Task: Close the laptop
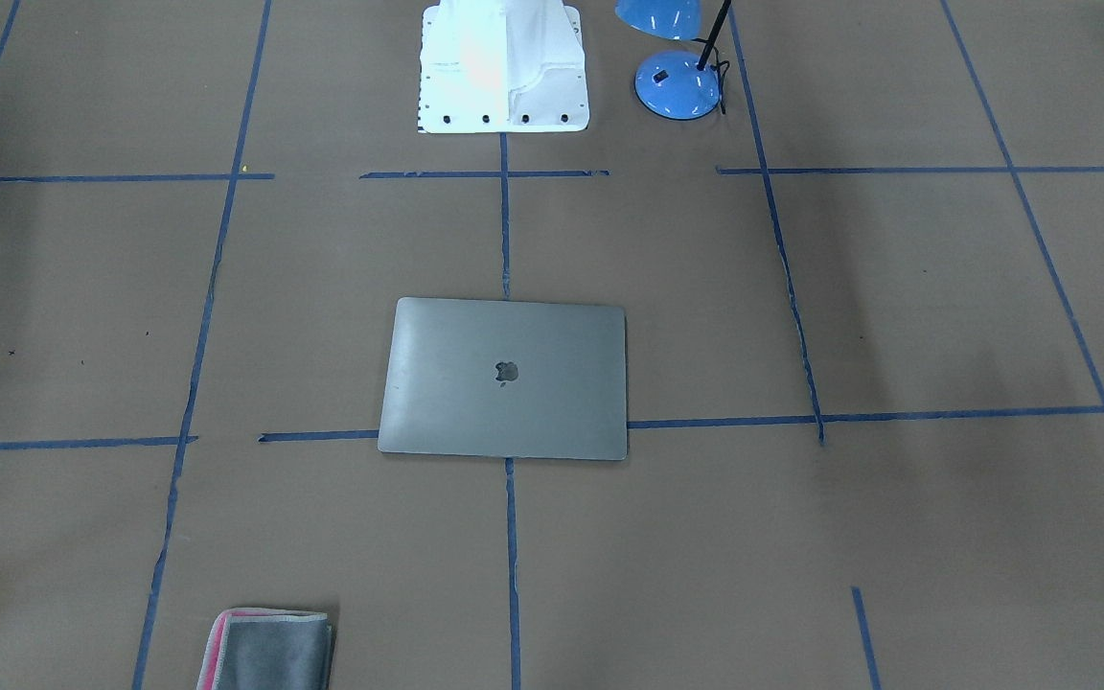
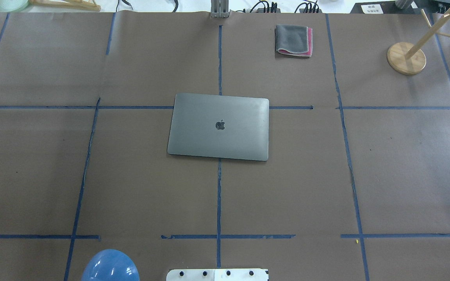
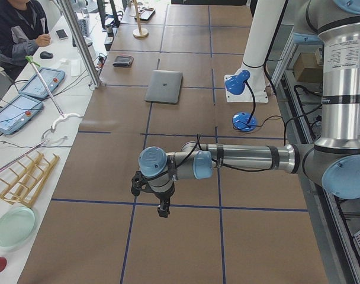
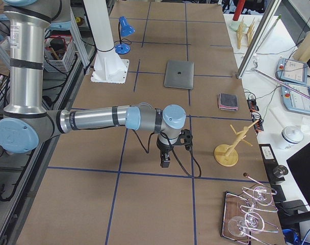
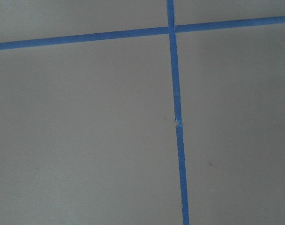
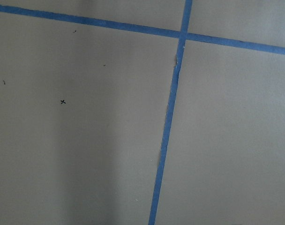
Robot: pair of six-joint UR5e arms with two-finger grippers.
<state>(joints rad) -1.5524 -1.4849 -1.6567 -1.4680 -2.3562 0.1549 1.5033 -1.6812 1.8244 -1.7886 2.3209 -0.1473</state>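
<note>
**Front-facing view.** The laptop lay shut and flat at the middle of the table, logo side up, over a crossing of the blue tape lines. No arm reached over it. A folded cloth lay well apart, near the table's edge.

**Overhead view.** The lid sat fully down on the base, so the task was judged complete.

**Left side view.** The left gripper hung above the table, well apart from the laptop, probably parked out of its way. Whether its fingers were apart or together could not be told.

**Right side view.** The right gripper hung likewise, and its fingers were equally unreadable.

**Wrist views.** Each showed only the table and the blue tape lines.
</note>
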